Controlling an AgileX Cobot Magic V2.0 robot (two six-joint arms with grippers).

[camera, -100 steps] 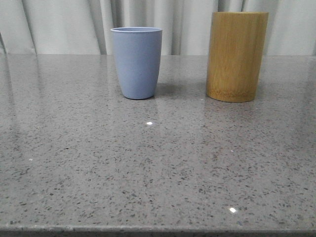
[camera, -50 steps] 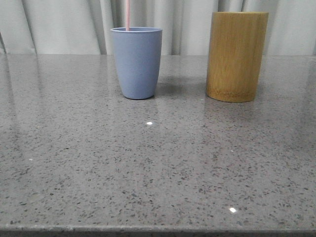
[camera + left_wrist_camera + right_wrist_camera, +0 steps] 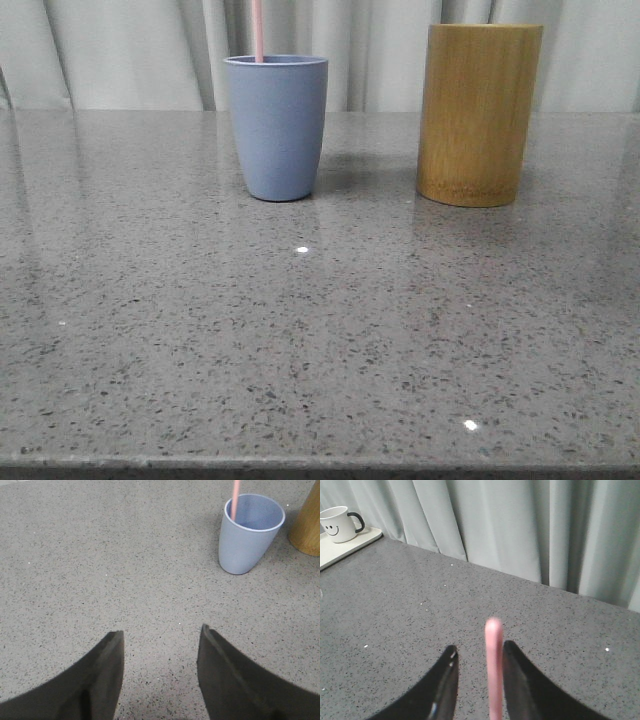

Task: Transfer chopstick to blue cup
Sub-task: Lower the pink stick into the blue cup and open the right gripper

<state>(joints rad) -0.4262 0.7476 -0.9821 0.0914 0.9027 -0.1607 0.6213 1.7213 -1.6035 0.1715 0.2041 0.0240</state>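
The blue cup (image 3: 277, 130) stands upright at the back of the grey table, left of centre. A pale pink chopstick (image 3: 257, 30) rises from inside it, near its left rim, and runs out of the top of the front view. The left wrist view shows the cup (image 3: 247, 535) with the chopstick (image 3: 234, 500) in it. My left gripper (image 3: 161, 632) is open and empty, low over bare table some way from the cup. My right gripper (image 3: 479, 650) is open; the chopstick's upper end (image 3: 493, 670) stands between its jaws, against one finger, with a gap to the other.
A taller yellow-brown bamboo holder (image 3: 478, 115) stands right of the cup, and its edge shows in the left wrist view (image 3: 310, 525). A white smiley mug (image 3: 339, 524) sits on a pale tray (image 3: 350, 547) at the table's far side. Curtains hang behind.
One second ago no chopstick showed at the cup. Half a second ago it was in the cup, and it has hardly shifted since. Cup and holder have not moved.
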